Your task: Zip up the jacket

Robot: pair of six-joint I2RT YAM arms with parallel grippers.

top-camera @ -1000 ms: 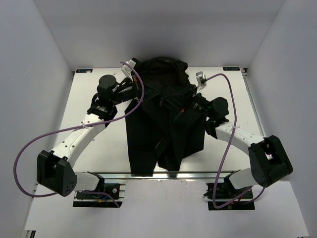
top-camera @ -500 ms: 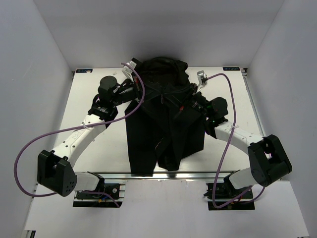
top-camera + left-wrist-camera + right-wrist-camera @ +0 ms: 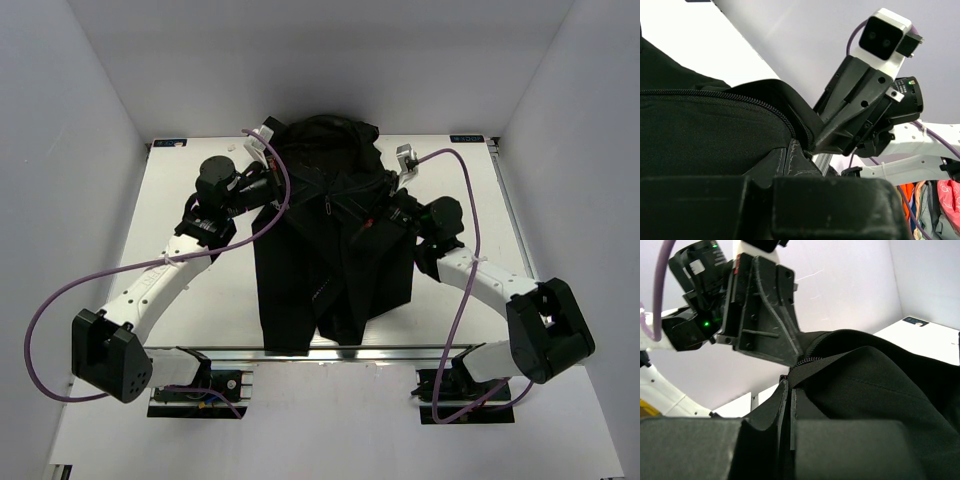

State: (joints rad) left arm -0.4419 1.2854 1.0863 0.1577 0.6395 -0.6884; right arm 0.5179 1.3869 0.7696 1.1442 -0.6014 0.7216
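The black jacket (image 3: 330,240) lies in the middle of the table, collar at the far end, hem at the near edge. My left gripper (image 3: 283,188) is shut on the jacket's upper left front edge. My right gripper (image 3: 378,205) is shut on the upper right front edge. A silver zipper pull (image 3: 327,204) hangs between them. In the left wrist view the zipper teeth (image 3: 740,97) run along the taut fabric, and my fingers (image 3: 790,160) pinch it. In the right wrist view the zipper tape (image 3: 815,365) runs from my closed fingers (image 3: 787,395) toward the other gripper.
The white table (image 3: 200,290) is walled by white panels on three sides. Purple cables (image 3: 270,195) loop off both arms over the table. A metal rail (image 3: 330,352) runs along the near edge under the jacket hem.
Both grippers keep their hold on the jacket. The left arm has shifted slightly toward the near side and the right wrist slightly rightward, drawing the top of the jacket a little tauter.
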